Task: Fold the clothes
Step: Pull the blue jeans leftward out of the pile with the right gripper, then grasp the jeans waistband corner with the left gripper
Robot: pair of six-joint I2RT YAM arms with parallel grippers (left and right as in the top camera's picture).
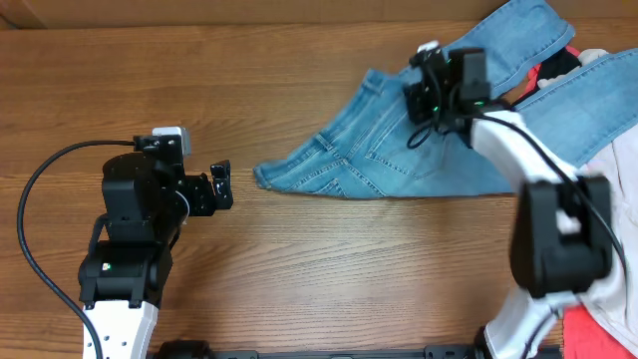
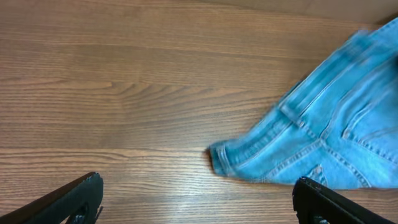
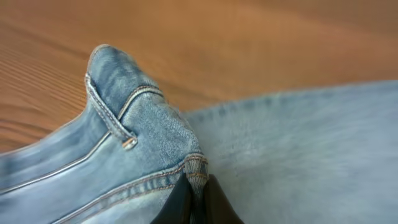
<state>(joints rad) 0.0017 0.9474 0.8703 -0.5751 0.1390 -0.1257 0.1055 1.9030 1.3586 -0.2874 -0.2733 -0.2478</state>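
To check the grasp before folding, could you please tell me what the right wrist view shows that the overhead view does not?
Only the right wrist view: the right gripper shut on a raised pinch of the jeans at the waistband, near a belt loop. Only the overhead view: the left gripper open over the table, apart from the jeans, plus an off-white garment. Both: the jeans lying on the table.

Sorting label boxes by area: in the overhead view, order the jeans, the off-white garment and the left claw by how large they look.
1. jeans, by far the largest.
2. off-white garment, though the frame edge cuts it off.
3. left claw, smallest.
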